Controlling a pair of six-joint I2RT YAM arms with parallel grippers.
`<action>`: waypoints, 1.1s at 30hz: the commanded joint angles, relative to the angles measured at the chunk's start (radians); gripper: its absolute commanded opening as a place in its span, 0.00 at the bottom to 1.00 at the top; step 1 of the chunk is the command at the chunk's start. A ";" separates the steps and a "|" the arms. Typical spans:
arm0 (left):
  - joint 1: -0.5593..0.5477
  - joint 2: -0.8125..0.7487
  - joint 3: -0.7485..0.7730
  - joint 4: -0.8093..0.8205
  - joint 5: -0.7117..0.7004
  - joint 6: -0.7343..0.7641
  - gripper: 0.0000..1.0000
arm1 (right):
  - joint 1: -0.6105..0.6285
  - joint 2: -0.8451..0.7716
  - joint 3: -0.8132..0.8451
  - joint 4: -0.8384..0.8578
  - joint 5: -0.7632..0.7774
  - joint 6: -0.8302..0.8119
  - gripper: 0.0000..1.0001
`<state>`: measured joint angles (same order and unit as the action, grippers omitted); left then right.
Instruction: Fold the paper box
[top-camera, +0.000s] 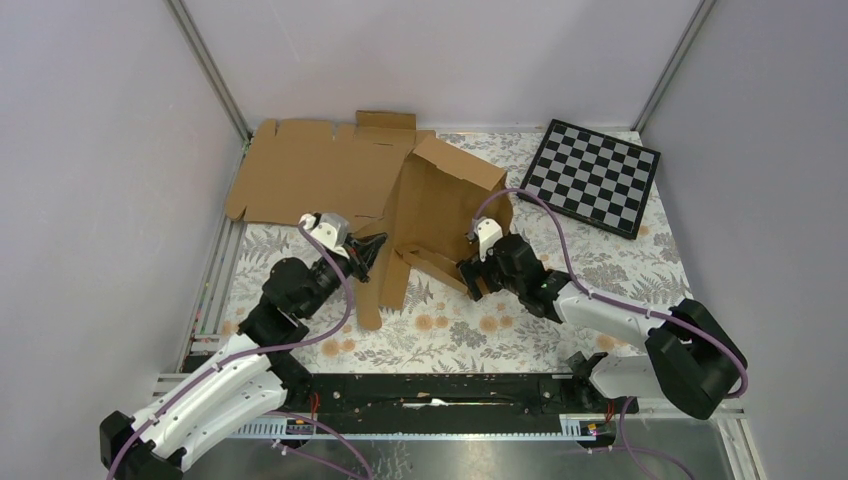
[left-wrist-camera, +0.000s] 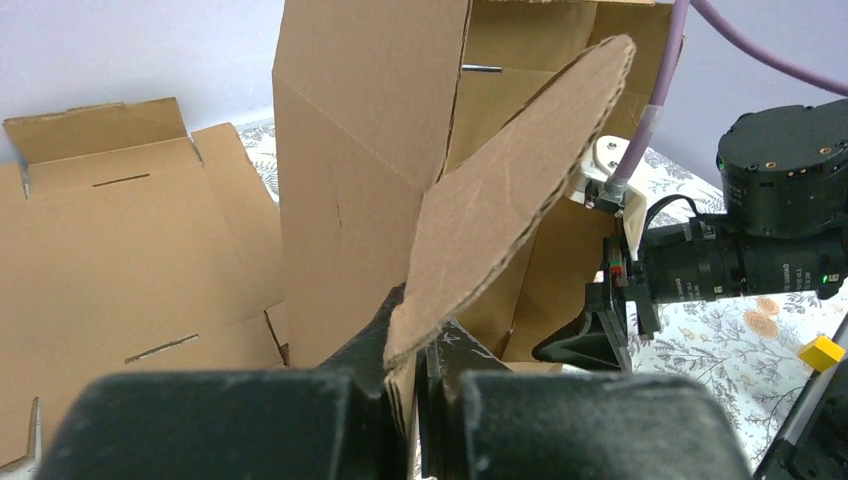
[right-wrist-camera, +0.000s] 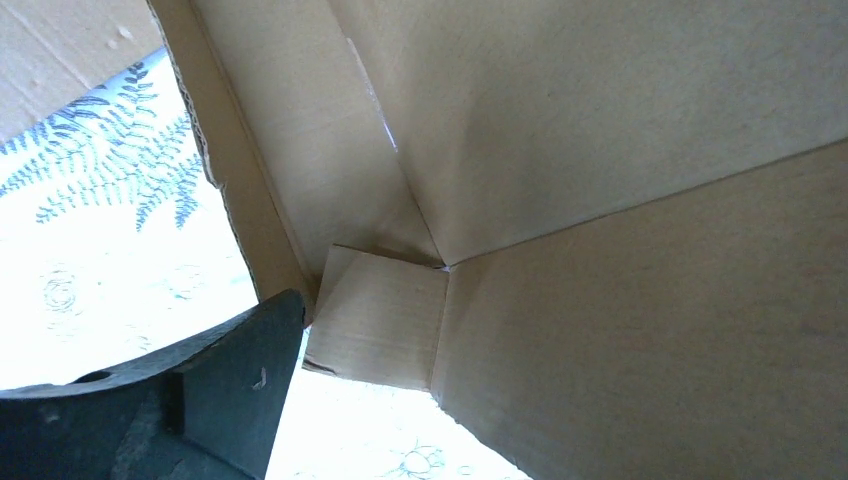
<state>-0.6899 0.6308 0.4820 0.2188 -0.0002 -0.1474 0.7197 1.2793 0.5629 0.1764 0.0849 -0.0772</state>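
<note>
Half-raised paper box stands open; left gripper pinches its rounded flap, right gripper spread wide at its inside corner

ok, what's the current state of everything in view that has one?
paper box, partly folded, panels standing up, not closed.
rest of the paper box, unfolded, lying at far left.
checkerboard, face up at far right, apart from both arms.
left gripper, jaws shut on a flap of the paper box.
right gripper, jaws open, beside the paper box's near wall.
</note>
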 joint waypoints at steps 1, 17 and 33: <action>-0.005 -0.019 0.000 0.050 0.043 -0.080 0.00 | 0.041 0.003 0.028 -0.008 -0.054 0.065 1.00; -0.005 -0.001 -0.094 0.291 0.159 -0.266 0.00 | 0.043 -0.134 -0.032 -0.086 0.100 0.275 1.00; -0.005 0.002 -0.111 0.244 0.095 -0.253 0.00 | -0.003 -0.160 0.022 -0.162 0.417 0.557 1.00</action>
<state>-0.6888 0.6323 0.3691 0.4217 0.0746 -0.3599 0.7269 1.0706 0.5404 0.0311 0.4122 0.4149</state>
